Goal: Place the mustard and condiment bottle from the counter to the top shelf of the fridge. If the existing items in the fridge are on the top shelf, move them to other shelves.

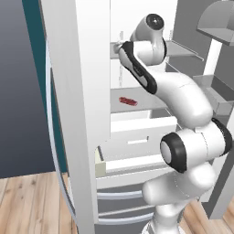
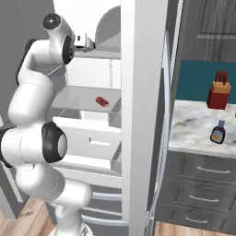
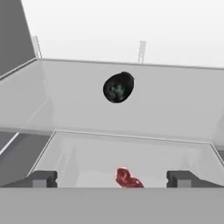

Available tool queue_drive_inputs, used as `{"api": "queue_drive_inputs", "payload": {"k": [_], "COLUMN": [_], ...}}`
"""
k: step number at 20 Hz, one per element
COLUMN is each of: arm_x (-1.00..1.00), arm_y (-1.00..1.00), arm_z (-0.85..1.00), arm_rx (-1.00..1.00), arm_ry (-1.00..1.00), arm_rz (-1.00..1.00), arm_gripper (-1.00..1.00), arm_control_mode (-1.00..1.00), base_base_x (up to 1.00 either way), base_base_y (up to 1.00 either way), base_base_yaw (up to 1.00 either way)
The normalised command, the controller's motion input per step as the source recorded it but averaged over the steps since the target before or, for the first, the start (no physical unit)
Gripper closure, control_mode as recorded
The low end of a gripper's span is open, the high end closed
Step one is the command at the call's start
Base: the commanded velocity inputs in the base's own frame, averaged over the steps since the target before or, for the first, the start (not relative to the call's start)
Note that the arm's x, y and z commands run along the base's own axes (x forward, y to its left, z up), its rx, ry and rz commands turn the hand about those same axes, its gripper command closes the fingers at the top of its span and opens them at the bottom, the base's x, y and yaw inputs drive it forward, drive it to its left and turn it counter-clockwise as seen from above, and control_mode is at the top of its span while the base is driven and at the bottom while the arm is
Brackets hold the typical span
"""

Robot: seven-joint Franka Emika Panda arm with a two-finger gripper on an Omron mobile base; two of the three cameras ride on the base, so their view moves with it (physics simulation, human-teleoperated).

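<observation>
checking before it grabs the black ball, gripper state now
Gripper: open, holding nothing, short of the black ball on the top shelf.

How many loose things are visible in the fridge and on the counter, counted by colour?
Black: 1, the ball on the top shelf
Red: 2, the flat piece on the shelf below and the knife block on the counter
Dark with yellow label: 1, the condiment bottle
Total: 4

Glossy white arm [image 1: 183, 98] of rounded, tube-like segments, joined by dark black rings and caps at the joints; two small dark grey block-shaped fingertips [image 3: 41, 178] on the gripper [image 3: 112, 178].
</observation>
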Motion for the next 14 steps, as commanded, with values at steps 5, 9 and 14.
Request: {"api": "queue_drive_inputs", "payload": {"k": [5,9,14], "arm_x": [0.84,0.71,0.6], "arm_y": [0.0,0.01,0.02], "arm_z": [-0.16,-0.04,-0.01], "arm_rx": [0.0,0.0,0.0], "arm_ry": [0.02,0.0,0.01], "arm_rz": [0.0,0.0,0.0], "arm_gripper": [-1.0,-1.0,-1.0], "arm_control_mode": [-1.0,-1.0,-1.0], "base_base_x": [0.0,0.0,0.0], "base_base_y": [0.0,0.0,0.0], "base_base_yaw": [0.0,0.0,0.0]}}
